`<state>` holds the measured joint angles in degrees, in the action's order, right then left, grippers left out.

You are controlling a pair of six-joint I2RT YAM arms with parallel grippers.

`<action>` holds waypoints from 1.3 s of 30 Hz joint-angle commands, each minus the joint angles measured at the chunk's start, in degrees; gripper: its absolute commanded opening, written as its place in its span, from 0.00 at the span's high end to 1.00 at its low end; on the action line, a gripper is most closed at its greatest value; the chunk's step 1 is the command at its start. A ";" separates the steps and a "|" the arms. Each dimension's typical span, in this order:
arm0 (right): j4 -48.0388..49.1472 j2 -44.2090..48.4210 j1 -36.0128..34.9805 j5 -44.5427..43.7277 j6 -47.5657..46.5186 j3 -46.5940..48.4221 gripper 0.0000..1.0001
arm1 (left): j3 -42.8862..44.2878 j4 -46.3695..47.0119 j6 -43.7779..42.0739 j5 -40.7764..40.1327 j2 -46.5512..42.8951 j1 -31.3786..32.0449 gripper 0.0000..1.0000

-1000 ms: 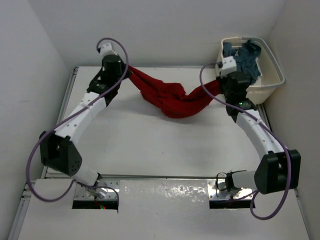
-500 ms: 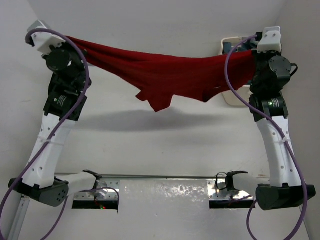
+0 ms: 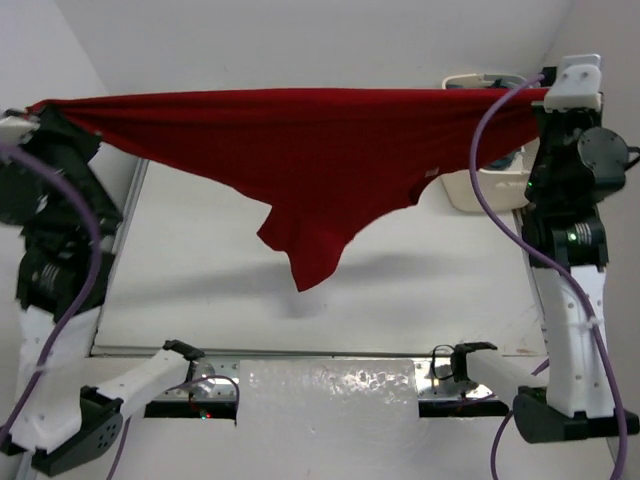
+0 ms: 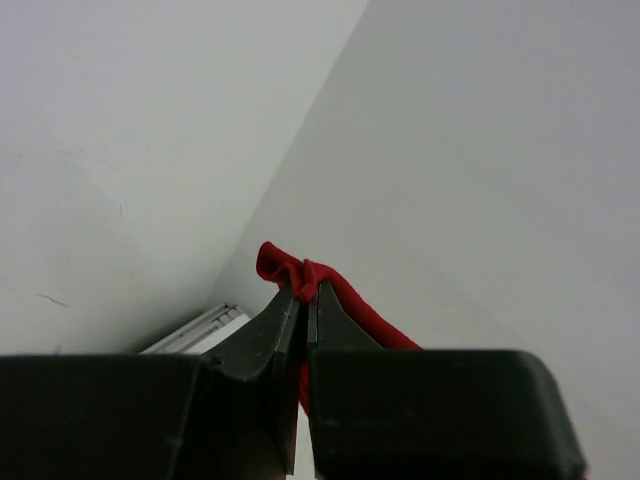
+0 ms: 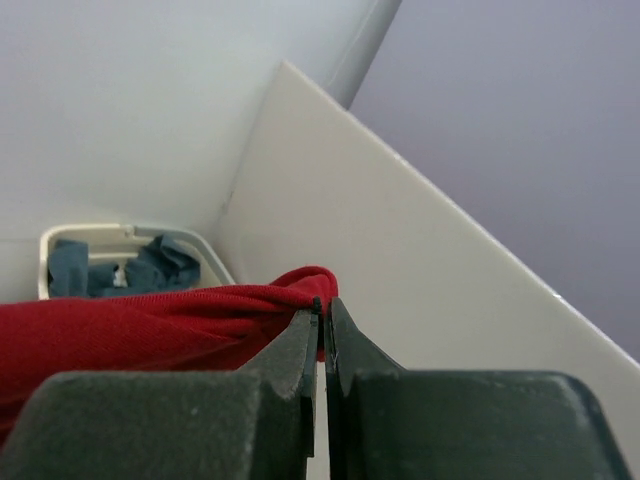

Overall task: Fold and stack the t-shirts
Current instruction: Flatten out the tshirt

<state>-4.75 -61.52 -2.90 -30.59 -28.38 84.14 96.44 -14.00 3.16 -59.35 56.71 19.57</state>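
Observation:
The red t-shirt (image 3: pixel 290 150) hangs stretched high above the table between both arms, its lower part drooping to a point near the middle. My left gripper (image 3: pixel 42 108) is shut on its left corner (image 4: pixel 290 268), raised at the far left. My right gripper (image 3: pixel 545 97) is shut on its right corner (image 5: pixel 310 285), raised at the far right. A blue-grey t-shirt (image 5: pixel 150 265) lies crumpled in the basket. No white t-shirt is in view.
A cream laundry basket (image 3: pixel 465 190) stands at the table's back right corner, mostly hidden behind the red cloth and the right arm. White walls close in the table (image 3: pixel 200 290) at the back and sides. The arm bases sit at the near edge.
Both arms have risen and spread far apart. The red t-shirt went from a bunched strip held between the grippers to a wide sheet stretched taut in the air.

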 commanded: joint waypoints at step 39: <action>-14.40 -41.15 -7.65 16.43 22.31 9.64 0.01 | -25.35 -15.18 32.18 38.96 26.53 -23.00 0.00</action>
<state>-19.79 -108.71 -10.66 -14.02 -6.24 89.19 65.45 -32.05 37.04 -21.32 87.35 -3.70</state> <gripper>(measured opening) 0.986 0.996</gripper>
